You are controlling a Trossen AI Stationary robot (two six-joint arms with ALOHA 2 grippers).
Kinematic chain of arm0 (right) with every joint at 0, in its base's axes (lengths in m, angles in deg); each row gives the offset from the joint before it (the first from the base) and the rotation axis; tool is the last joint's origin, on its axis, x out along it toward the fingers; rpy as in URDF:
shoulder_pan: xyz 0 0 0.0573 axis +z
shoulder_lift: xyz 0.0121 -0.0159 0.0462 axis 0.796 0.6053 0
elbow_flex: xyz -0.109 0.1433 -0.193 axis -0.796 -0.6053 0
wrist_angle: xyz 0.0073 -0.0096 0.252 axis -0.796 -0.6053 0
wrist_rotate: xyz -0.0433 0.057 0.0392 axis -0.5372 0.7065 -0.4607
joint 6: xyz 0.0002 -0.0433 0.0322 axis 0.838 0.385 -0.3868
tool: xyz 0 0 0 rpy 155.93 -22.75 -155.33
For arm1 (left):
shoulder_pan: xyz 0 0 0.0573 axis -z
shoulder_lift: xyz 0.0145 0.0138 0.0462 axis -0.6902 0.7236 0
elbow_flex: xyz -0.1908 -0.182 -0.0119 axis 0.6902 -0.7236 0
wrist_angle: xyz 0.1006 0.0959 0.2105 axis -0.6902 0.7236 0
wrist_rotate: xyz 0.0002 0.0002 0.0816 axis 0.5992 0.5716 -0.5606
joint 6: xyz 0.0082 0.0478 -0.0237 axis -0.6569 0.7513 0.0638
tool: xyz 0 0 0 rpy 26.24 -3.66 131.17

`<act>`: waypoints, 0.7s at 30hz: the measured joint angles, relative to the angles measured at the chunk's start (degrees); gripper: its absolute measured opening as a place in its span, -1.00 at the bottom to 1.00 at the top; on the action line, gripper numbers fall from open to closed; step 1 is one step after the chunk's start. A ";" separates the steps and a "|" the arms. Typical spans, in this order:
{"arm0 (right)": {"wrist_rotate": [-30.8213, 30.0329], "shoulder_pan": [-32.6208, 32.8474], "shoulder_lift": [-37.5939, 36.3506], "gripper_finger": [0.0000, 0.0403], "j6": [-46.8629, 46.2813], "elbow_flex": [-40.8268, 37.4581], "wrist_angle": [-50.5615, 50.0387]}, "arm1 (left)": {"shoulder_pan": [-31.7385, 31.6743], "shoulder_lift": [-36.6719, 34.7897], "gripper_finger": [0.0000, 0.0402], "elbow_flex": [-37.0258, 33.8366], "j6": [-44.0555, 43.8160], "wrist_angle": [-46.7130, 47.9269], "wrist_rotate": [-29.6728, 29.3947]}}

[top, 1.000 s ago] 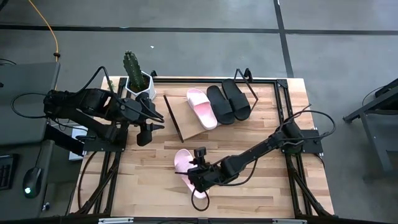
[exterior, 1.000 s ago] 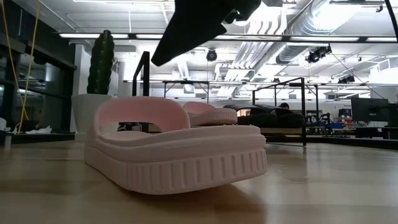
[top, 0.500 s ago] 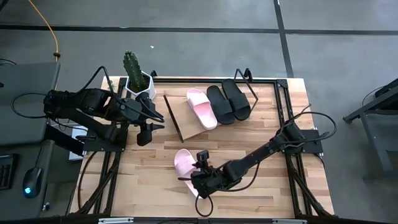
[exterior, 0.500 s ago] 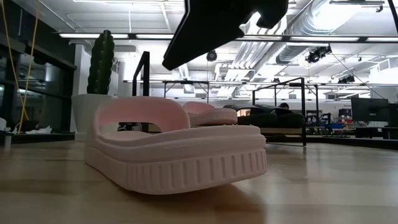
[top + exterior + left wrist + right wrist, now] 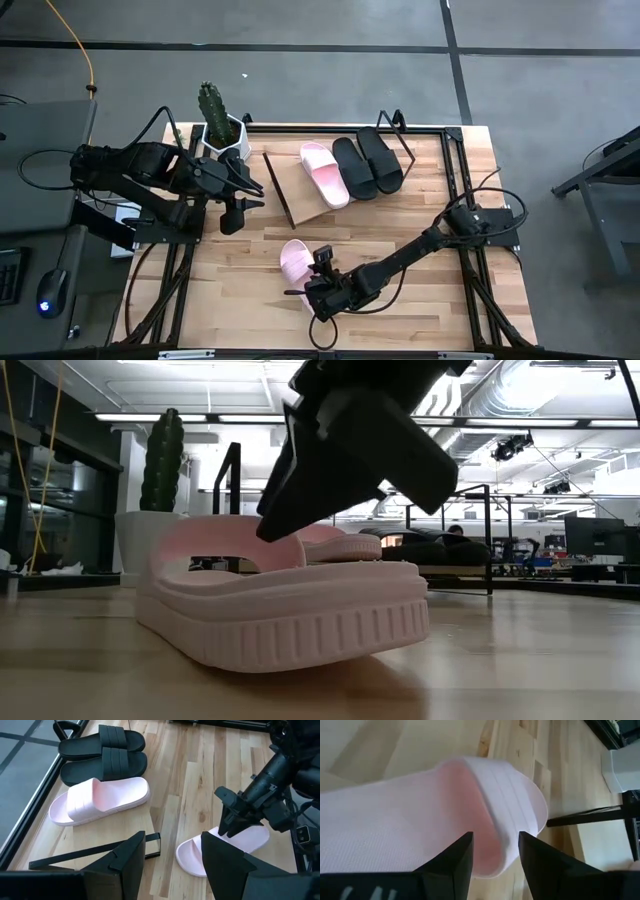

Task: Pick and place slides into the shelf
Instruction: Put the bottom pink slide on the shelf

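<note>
Slides: four counted, two pink, two black. Loose pink slide point(image 5: 296, 262) lay on the table point(image 5: 440, 310); the right wrist view showed the right gripper point(image 5: 494, 851) parted astride its strap. Pink slide on shelf point(image 5: 324, 173) sat on the shelf point(image 5: 300, 205) beside the black pair point(image 5: 367, 164). Left gripper point(image 5: 232, 218) hung open, apart.

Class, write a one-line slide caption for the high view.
Right hand over a pink slide; three slides on the shelf.
</note>
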 joint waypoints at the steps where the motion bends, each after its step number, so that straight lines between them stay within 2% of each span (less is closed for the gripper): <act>1: -0.35 0.00 0.03 -0.27 0.00 0.00 -0.04 | 0.00 0.00 -0.12 0.00 0.00 -0.01 0.00; 21: -5.39 -0.79 2.50 -0.27 -0.53 0.02 3.17 | 0.00 0.00 -0.12 0.02 0.00 -0.41 -0.02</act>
